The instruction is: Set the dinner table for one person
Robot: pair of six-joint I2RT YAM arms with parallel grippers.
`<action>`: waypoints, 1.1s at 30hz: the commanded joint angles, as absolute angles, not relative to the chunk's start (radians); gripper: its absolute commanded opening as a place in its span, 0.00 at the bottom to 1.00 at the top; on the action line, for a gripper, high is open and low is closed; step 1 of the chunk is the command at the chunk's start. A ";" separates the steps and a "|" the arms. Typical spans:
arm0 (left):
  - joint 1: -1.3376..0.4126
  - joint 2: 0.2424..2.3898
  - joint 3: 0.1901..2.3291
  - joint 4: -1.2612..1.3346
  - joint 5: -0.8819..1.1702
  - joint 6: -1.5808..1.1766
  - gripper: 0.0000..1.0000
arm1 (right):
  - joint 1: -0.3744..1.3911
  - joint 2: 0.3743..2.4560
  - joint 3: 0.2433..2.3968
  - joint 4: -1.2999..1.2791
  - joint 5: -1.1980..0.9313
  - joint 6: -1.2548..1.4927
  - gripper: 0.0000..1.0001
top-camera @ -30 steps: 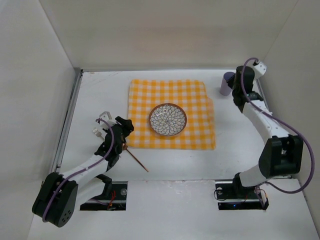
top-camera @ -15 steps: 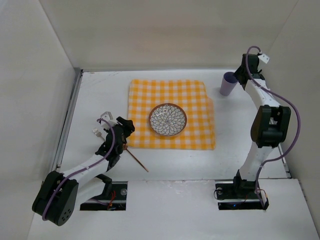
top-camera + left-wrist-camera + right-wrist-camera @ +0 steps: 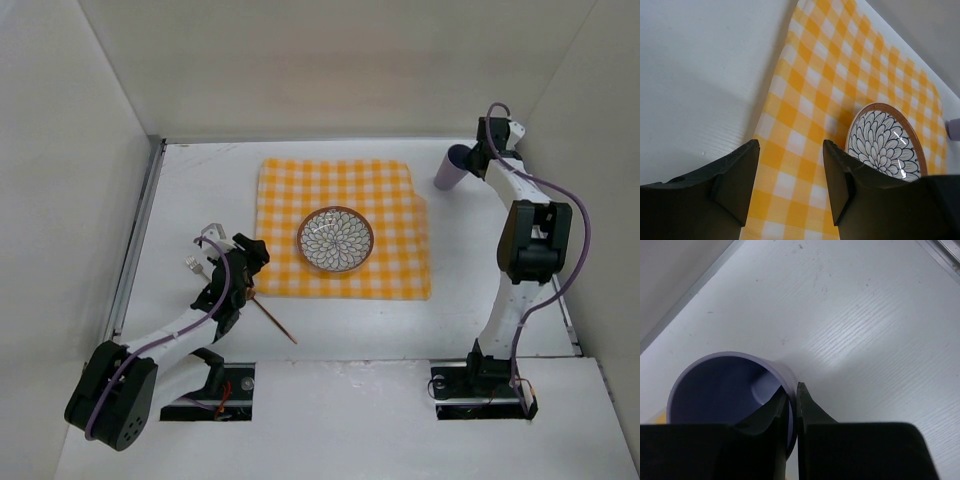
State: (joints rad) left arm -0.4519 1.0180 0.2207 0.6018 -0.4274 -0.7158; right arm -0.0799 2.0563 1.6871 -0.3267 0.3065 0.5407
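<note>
The dinner table (image 3: 190,190) is the white tabletop. A purple cup (image 3: 449,167) stands at its back right, leaning right. My right gripper (image 3: 472,160) is shut on the cup's rim. In the right wrist view one finger is inside the cup (image 3: 725,390) and one outside, with the gripper (image 3: 793,396) pinching the wall. A patterned plate (image 3: 335,239) sits on the yellow checked cloth (image 3: 340,190). My left gripper (image 3: 252,256) is open and empty at the cloth's front left edge. In the left wrist view the gripper (image 3: 790,150) frames the cloth (image 3: 815,95), with the plate (image 3: 885,140) to the right.
A fork (image 3: 193,264) lies left of the left arm. A thin brown stick (image 3: 273,320) lies in front of the cloth's left corner. White walls enclose the table on three sides, and a metal rail (image 3: 140,230) runs along its left edge.
The right arm has come down, its wrist now at the cup's rim. The cup has tipped slightly to the right. The left arm has not moved.
</note>
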 commanded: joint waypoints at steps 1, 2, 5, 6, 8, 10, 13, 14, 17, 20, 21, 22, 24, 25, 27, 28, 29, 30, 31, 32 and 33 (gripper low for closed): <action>-0.458 1.012 0.215 0.653 -0.452 -0.715 0.51 | -0.085 1.935 1.669 -0.278 0.336 0.540 0.07; -0.458 1.012 0.215 0.653 -0.453 -0.715 0.51 | -0.085 1.901 1.670 -0.276 0.348 0.525 0.06; -0.450 1.029 0.218 0.655 -0.443 -0.718 0.51 | -0.062 1.815 1.695 -0.281 0.371 0.485 0.06; -0.450 1.029 0.218 0.655 -0.443 -0.719 0.51 | -0.036 1.792 1.701 -0.282 0.374 0.468 0.06; -0.459 1.026 0.219 0.655 -0.452 -0.713 0.51 | 0.016 1.770 1.713 -0.291 0.359 0.430 0.07; -0.455 1.032 0.219 0.660 -0.454 -0.712 0.51 | 0.076 1.775 1.739 -0.325 0.351 0.399 0.07; -0.450 1.026 0.216 0.660 -0.445 -0.713 0.51 | 0.160 1.807 1.770 -0.357 0.339 0.362 0.07; -0.455 1.019 0.216 0.660 -0.449 -0.712 0.51 | 0.186 1.819 1.776 -0.363 0.334 0.350 0.07; -0.452 1.025 0.216 0.660 -0.454 -0.710 0.51 | 0.235 1.879 1.821 -0.408 0.319 0.327 0.07; -0.450 1.019 0.218 0.653 -0.446 -0.712 0.51 | 0.263 1.936 1.853 -0.448 0.318 0.318 0.07; -0.453 1.014 0.216 0.655 -0.449 -0.710 0.51 | 0.269 1.947 1.852 -0.451 0.318 0.318 0.07; -0.456 1.009 0.213 0.658 -0.456 -0.710 0.51 | 0.272 1.956 1.850 -0.453 0.318 0.318 0.07; -0.449 1.020 0.213 0.660 -0.453 -0.710 0.51 | 0.274 1.976 1.855 -0.460 0.313 0.316 0.07; -0.449 1.026 0.215 0.660 -0.446 -0.713 0.51 | 0.275 1.988 1.862 -0.469 0.310 0.314 0.08; -0.452 1.031 0.219 0.657 -0.440 -0.715 0.51 | 0.275 2.014 1.873 -0.491 0.308 0.310 0.08; -0.455 1.029 0.219 0.660 -0.442 -0.715 0.51 | 0.275 2.023 1.875 -0.498 0.308 0.310 0.08; -0.458 1.028 0.219 0.660 -0.449 -0.713 0.51 | 0.275 2.034 1.875 -0.503 0.307 0.308 0.08; -0.455 1.032 0.219 0.660 -0.449 -0.713 0.51 | 0.275 2.045 1.876 -0.506 0.302 0.308 0.09; -0.449 1.038 0.219 0.660 -0.442 -0.715 0.51 | 0.275 2.058 1.881 -0.512 0.295 0.308 0.09; -0.447 1.042 0.219 0.660 -0.440 -0.718 0.51 | 0.275 2.071 1.887 -0.517 0.285 0.308 0.09; -0.447 1.039 0.219 0.658 -0.437 -0.718 0.51 | 0.274 2.080 1.891 -0.522 0.278 0.311 0.09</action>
State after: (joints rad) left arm -0.4515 1.0359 0.2207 0.6033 -0.4297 -0.7155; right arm 0.2760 2.0647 1.8286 -0.5163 0.3016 0.3206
